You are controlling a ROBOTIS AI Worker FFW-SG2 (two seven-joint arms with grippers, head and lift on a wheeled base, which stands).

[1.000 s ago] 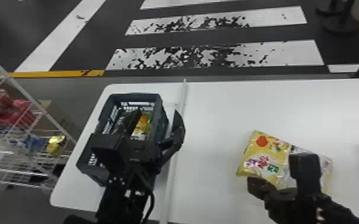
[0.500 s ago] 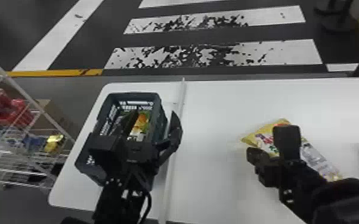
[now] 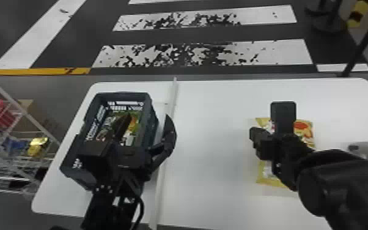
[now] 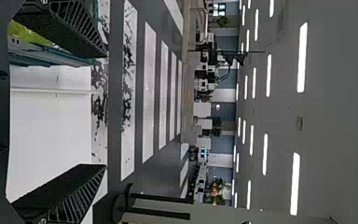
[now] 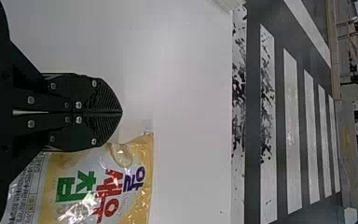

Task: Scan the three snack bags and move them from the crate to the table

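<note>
Snack bag [image 3: 304,131] lies partly hidden behind right pincer [image 3: 256,134], pressed together — left pincer [image 3: 148,116], spread, partly masks crate [image 3: 82,174].

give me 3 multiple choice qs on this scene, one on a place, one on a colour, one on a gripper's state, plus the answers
1. Where on the table is the crate?
A) at the robot's right end
B) in the middle
C) at the robot's left end

2. What colour is the edge of the snack bag lying outside the crate?
A) blue
B) yellow
C) black

3. How are the fingers of the right gripper?
A) together, with nothing between them
B) wide apart
C) closed on the crate's rim

Answers:
1. C, the head view shows the crate at that end.
2. B, a yellow band runs along the bag's edge in the right wrist view.
3. A, the fingertips meet in the right wrist view, the bag outside them.
</note>
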